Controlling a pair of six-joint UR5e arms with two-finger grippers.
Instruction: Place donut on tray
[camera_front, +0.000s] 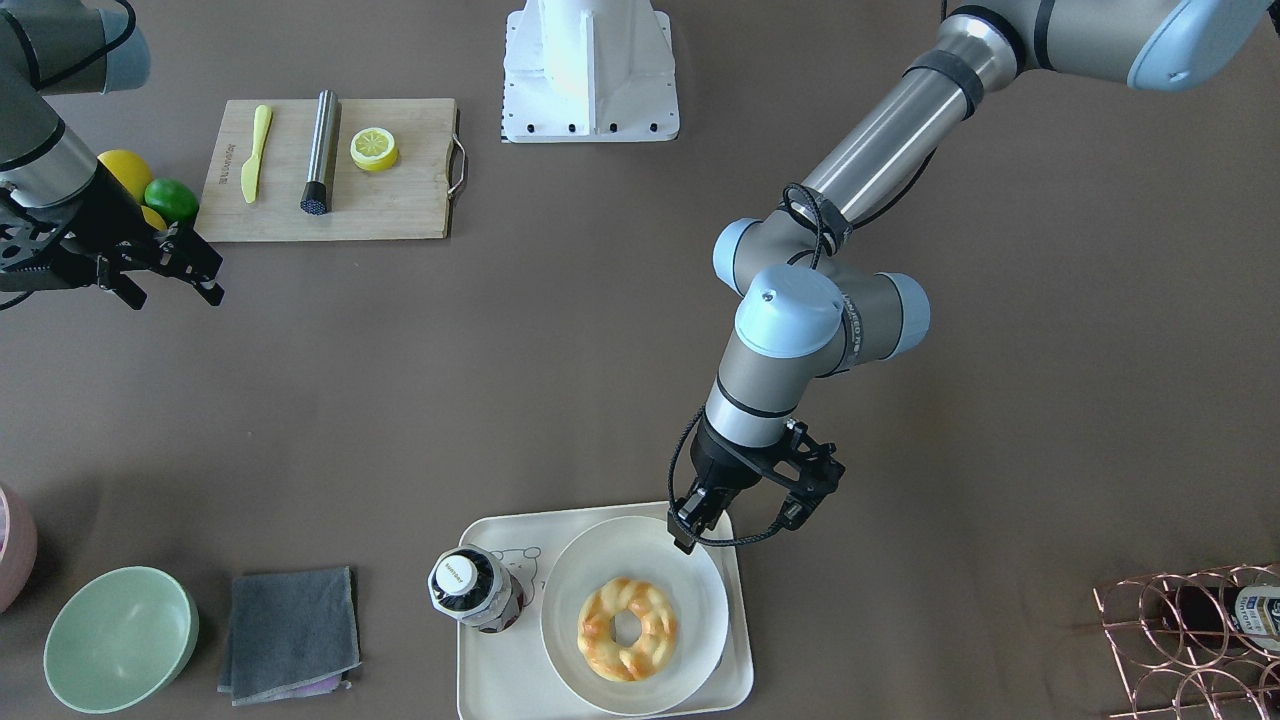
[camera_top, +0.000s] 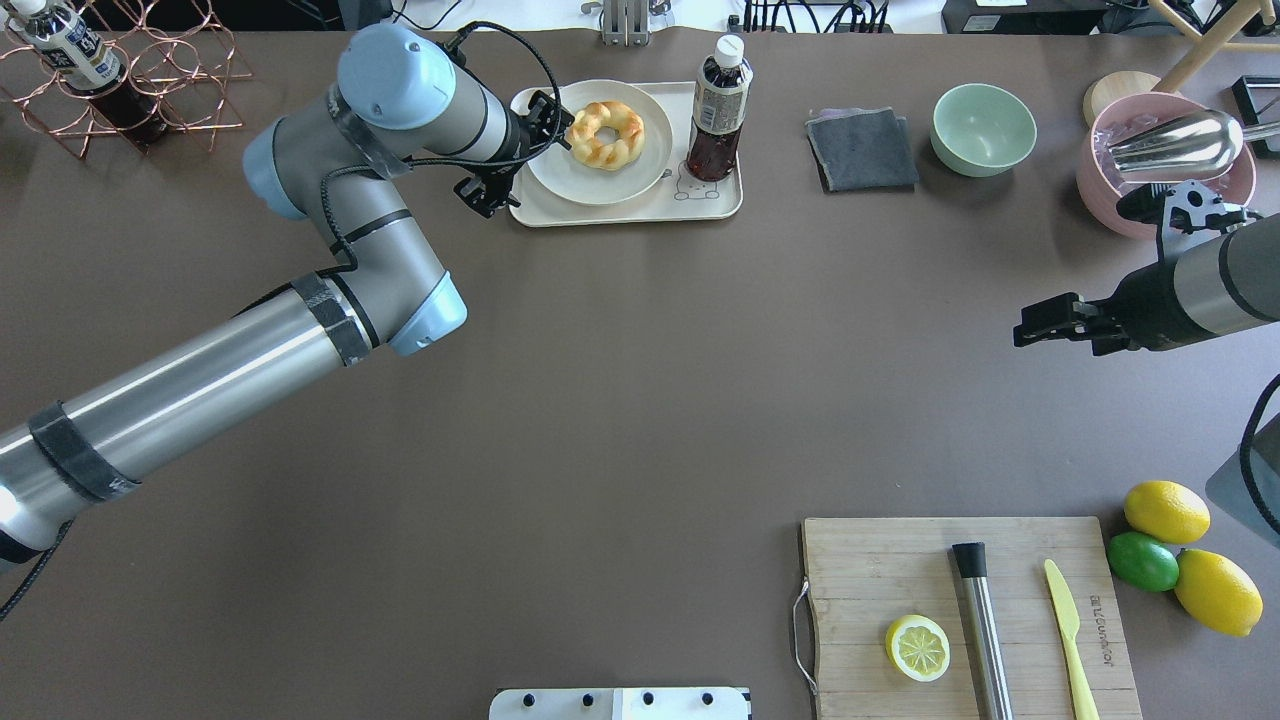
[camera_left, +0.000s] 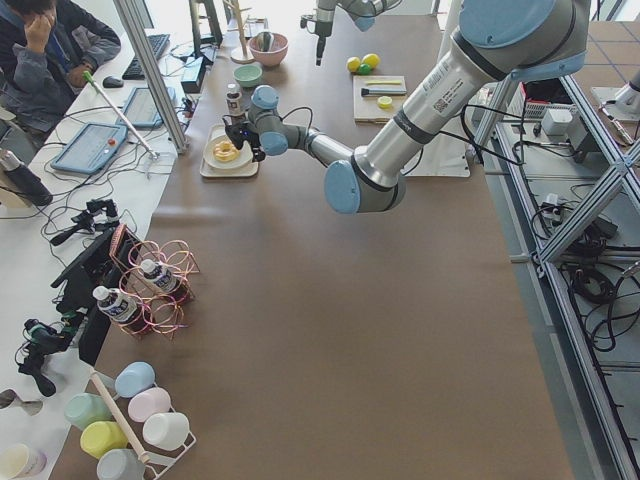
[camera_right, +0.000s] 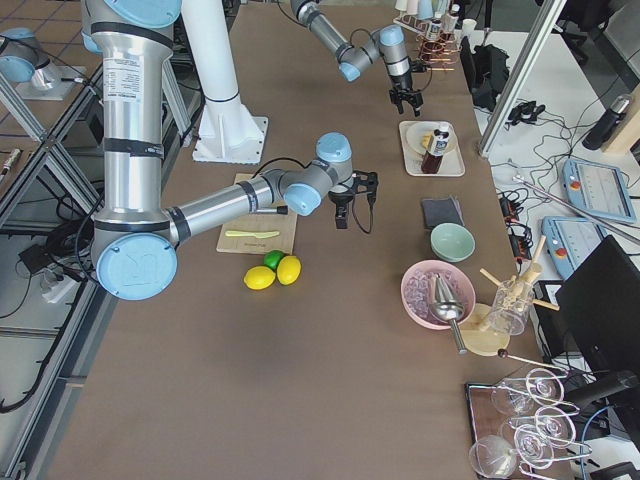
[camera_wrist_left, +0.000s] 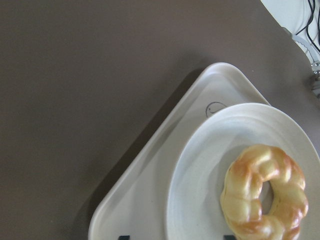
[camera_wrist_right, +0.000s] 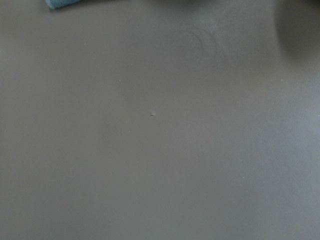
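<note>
Hovering beside the donut (camera_front: 627, 628)
My left end effector (camera_front: 686, 534) is spread open, empty; descending here, it could clip the plate (camera_front: 690, 600) rim, jolting the tray (camera_front: 490, 680).

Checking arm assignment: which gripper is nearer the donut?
Left. The left gripper hangs over the rim of the plate, just beside the donut, not touching it. The right gripper is far across the table, by the cutting board.

A cutting board (camera_top: 880, 570) holds a lemon slice (camera_top: 918, 647), knife (camera_top: 1068, 630) and metal rod (camera_top: 982, 630).
</note>
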